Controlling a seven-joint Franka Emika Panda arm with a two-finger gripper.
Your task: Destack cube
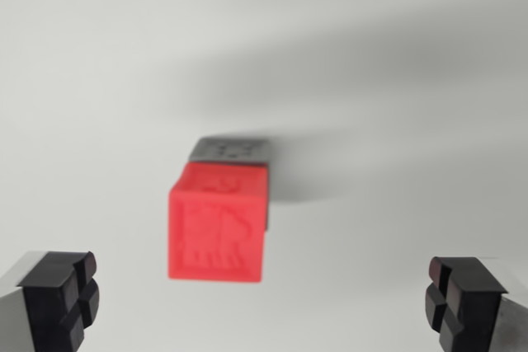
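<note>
A red cube (219, 224) with an embossed figure on its top face sits stacked on a dark grey cube (229, 150), of which only a strip shows behind it. Both stand on a plain white surface (388, 121) in the middle of the wrist view. My gripper (260, 298) hovers above and nearer than the stack, open wide. Its left fingertip (62, 294) and right fingertip (462, 298) sit at the bottom corners, with nothing between them. The red cube lies just above the gap, slightly toward the wrist view's left.
A soft shadow (330, 72) of the arm falls across the white surface behind the cubes.
</note>
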